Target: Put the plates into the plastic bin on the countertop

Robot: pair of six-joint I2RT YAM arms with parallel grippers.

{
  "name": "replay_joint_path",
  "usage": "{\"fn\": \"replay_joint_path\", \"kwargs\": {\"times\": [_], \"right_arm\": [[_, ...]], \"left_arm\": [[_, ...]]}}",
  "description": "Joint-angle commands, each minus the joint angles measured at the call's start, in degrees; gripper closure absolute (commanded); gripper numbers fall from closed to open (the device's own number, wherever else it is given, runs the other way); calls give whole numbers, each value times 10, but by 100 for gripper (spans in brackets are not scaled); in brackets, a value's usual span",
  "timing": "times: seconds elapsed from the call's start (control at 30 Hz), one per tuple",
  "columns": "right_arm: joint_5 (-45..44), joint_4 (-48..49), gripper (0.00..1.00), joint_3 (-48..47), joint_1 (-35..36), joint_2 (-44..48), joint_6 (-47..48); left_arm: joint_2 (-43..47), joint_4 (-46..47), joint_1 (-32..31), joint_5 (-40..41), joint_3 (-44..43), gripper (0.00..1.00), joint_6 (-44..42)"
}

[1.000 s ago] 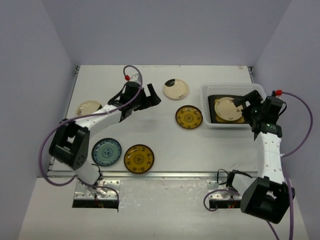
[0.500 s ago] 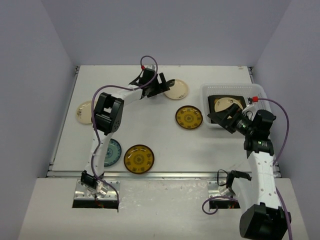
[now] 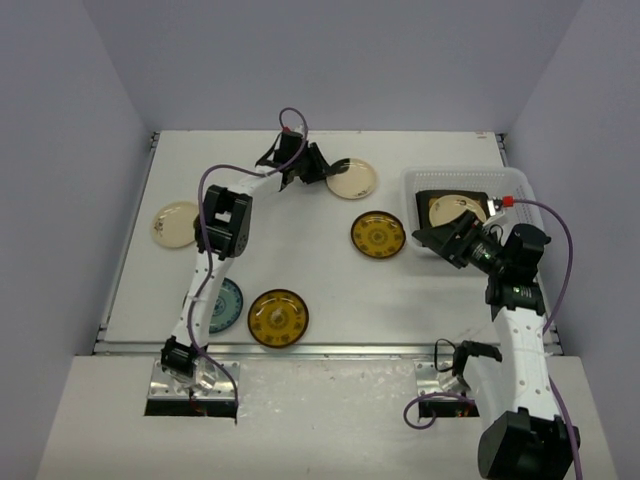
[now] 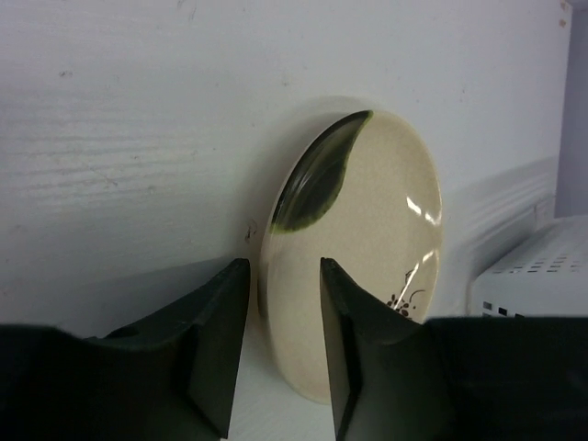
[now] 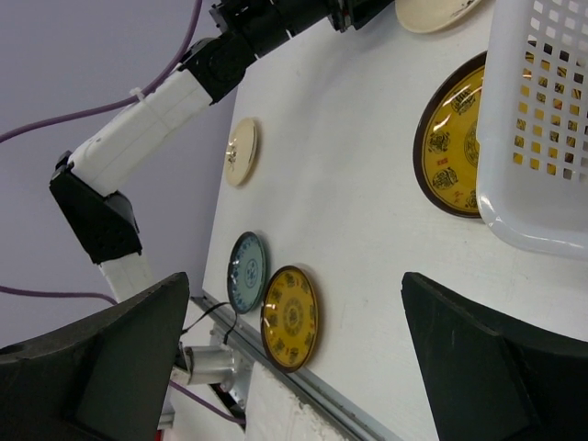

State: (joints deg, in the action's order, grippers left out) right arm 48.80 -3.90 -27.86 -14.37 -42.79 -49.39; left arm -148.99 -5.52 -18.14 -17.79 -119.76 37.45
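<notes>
A cream plate with a dark leaf mark [image 3: 352, 179] [image 4: 367, 230] lies flat on the countertop [image 3: 300, 250]. My left gripper [image 3: 325, 166] [image 4: 283, 266] straddles its near rim, jaws partly drawn in. One finger [image 4: 354, 349] lies over the plate's face, the other [image 4: 216, 340] outside the rim with a thin gap showing. The plastic bin [image 3: 515, 182] [image 5: 542, 119] holds a dark square plate with a cream round plate [image 3: 455, 212] on it. My right gripper [image 3: 447, 240] [image 5: 294, 280] hangs wide open and empty by the bin's near left corner.
An amber patterned plate [image 3: 378, 234] [image 5: 450, 138] lies just left of the bin. A second amber plate [image 3: 278, 317] [image 5: 291, 319] and a blue plate [image 3: 224, 303] [image 5: 246, 271] sit near the front metal edge. A cream plate [image 3: 176, 223] [image 5: 242, 152] lies far left.
My left arm has stretched out to the leaf-marked plate and its jaws have narrowed around the rim. My right gripper has drawn back from over the bin to its near left corner.
</notes>
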Motion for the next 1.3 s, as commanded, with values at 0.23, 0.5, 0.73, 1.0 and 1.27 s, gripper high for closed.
{"fn": "replay_joint_path", "kwargs": {"times": [0.23,0.5,0.73,1.0,1.27], "right_arm": [[28,68,1,26,3,-17,6],[-19,134,1,4,64,-92,-25],[-109,137,1,-58,218,-225,23],[-101,214,14,-88,298,-288,11],[-95,272,80,-81,330,-338,-4]], "left_arm": [[93,23,19,-17,168,100,5],[511,169,10,45,597,100,-33],[755,174,-14,-14,764,100,-10],[833,156,-41,-43,816,100,7],[840,176,-76,-67,824,100,18]]}}
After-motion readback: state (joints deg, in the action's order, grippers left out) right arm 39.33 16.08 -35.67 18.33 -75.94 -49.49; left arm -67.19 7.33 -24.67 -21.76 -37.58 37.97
